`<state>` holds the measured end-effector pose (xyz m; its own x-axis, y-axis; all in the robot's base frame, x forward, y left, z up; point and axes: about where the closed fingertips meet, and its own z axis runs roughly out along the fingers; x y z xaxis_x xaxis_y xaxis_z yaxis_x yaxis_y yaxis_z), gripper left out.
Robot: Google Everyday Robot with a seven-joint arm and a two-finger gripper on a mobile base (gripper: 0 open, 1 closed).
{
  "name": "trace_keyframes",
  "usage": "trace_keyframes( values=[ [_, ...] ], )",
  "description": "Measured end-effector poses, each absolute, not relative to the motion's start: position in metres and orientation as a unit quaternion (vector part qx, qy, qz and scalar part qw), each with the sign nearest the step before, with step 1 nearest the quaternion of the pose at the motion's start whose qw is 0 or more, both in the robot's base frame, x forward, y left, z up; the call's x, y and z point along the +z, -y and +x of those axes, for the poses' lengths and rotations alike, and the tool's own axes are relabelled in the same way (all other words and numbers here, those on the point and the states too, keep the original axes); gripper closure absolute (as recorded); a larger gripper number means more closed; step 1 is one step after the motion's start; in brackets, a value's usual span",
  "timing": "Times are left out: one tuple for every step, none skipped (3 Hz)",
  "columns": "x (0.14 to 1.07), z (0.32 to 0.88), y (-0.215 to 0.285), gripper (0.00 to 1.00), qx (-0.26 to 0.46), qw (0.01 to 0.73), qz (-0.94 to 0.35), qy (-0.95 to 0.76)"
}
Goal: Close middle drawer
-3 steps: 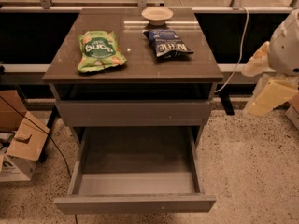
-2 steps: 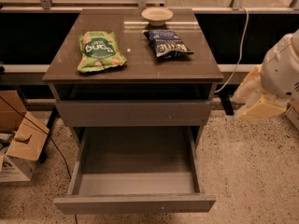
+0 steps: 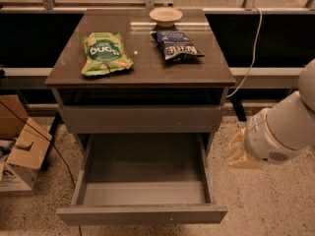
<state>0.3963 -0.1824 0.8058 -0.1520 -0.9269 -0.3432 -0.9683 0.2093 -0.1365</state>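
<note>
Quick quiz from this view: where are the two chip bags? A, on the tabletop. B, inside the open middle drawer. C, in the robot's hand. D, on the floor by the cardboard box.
A: the green chip bag and the blue chip bag both lie on the tabletop. The middle drawer below is pulled out with a bare floor, and the hand is off to its right.

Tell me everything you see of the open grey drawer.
The wide matte grey middle drawer is pulled far out below another grey drawer front, level, its deep box empty: grey floor, thin side walls, plain handle-less front panel. Nothing touches it; the end effector hangs apart, off its right side wall.
</note>
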Motion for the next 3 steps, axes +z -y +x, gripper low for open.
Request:
trace_keyframes(
  values=[
    [0.801,0.397,0.178,1.00,0.053,0.173,-0.627,-0.758],
    [0.770,0.397,0.168,1.00,0.051,0.164,-0.623,-0.763],
    [0.708,0.387,0.158,1.00,0.074,0.158,-0.613,-0.770]
  ],
)
